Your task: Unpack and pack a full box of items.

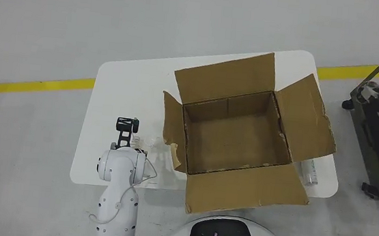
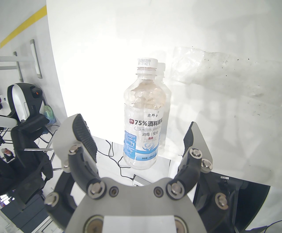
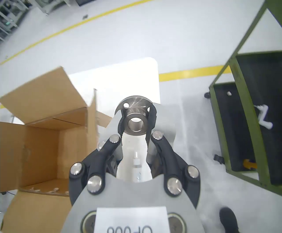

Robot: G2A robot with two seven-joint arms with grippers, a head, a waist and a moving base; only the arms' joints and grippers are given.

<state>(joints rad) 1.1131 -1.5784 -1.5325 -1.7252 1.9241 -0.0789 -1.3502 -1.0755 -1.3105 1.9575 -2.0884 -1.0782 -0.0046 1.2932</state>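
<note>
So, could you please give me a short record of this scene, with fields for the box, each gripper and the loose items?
cardboard box: on the table, flaps open, inside looks empty
left gripper: open, touching nothing
clear bottle: white cap, just ahead of the left gripper, apart from both fingers
plastic bag: clear, flat on the table beyond the bottle
right gripper: shut on a metal flanged part, beside the box
small tube: lying on the table below the right gripper
</note>
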